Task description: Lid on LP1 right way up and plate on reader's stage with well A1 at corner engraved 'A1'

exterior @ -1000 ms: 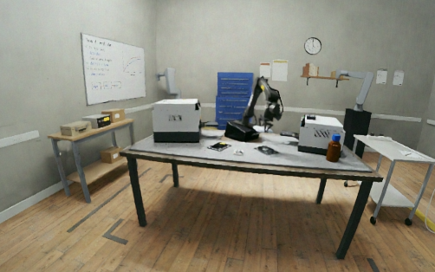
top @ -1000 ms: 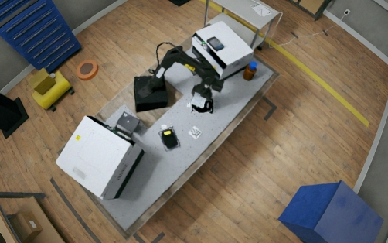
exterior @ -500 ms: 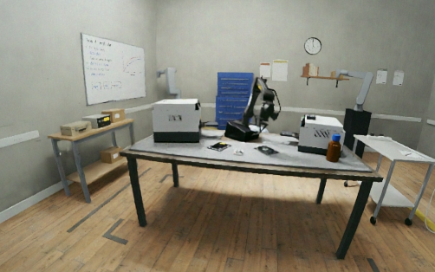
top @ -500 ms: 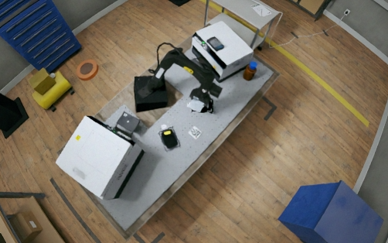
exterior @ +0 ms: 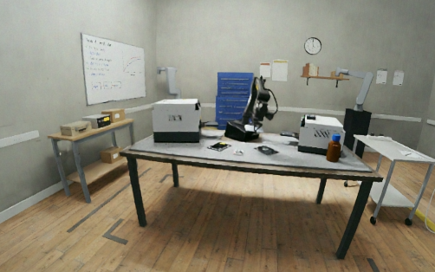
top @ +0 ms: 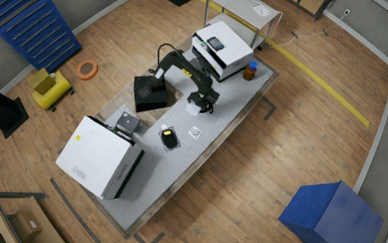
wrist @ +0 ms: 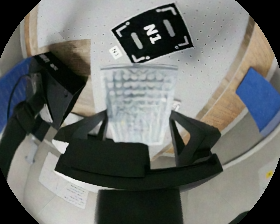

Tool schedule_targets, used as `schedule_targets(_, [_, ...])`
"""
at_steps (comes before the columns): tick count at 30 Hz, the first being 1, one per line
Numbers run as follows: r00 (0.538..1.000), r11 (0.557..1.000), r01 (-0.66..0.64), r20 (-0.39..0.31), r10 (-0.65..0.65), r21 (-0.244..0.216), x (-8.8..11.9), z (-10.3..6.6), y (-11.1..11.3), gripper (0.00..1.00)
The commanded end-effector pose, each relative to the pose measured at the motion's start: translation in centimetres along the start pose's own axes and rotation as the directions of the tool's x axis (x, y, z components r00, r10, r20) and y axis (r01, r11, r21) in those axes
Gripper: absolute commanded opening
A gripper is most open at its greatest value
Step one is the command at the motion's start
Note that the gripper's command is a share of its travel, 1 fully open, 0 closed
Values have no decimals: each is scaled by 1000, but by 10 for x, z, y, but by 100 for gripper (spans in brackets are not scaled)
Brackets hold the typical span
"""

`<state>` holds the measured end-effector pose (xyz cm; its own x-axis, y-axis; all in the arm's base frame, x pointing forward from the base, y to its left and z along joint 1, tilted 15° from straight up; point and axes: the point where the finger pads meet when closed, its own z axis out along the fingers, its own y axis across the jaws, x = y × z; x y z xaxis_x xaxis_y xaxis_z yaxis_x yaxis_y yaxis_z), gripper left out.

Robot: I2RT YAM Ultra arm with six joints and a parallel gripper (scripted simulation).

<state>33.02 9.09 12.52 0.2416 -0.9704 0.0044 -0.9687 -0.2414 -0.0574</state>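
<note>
My gripper (top: 202, 107) (wrist: 138, 112) is shut on a clear plate (top: 192, 109) (wrist: 141, 95), held above the bench with its wells showing; whether a lid is on it cannot be told. The black N1 position (exterior: 270, 152) (wrist: 163, 39) lies beyond the held plate in the wrist view, with nothing on it. A black position with a yellow patch (top: 167, 132) (exterior: 223, 143), apparently LP1, has a faint clear outline around it; whether a lid sits there cannot be told. The reader (top: 94, 155) (exterior: 177, 123) has its dark grey stage (top: 127, 122) out. The dispenser (top: 229, 46) (exterior: 322, 130) has its stage partly hidden by the arm.
The brown bottle with a blue cap (top: 250, 71) (exterior: 334, 148) stands upright beside the dispenser. A small patterned white card (top: 195, 132) (exterior: 238, 152) lies between the two black positions. The arm's black base (top: 150, 94) (wrist: 61, 87) stands at the bench's back edge.
</note>
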Motion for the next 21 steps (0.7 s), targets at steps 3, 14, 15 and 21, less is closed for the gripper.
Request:
schedule_targets(3, [1000,999,-27,14,28,-22,16,3,6,86])
schedule_targets(14, [994,994,-105,18,105,-17,40,0,4,86])
schedule_targets(15, [994,994,-105,18,105,-14,42,-2,6,86])
schedule_targets(21, [987,987,-157,21,157,-37,58,6,8,86])
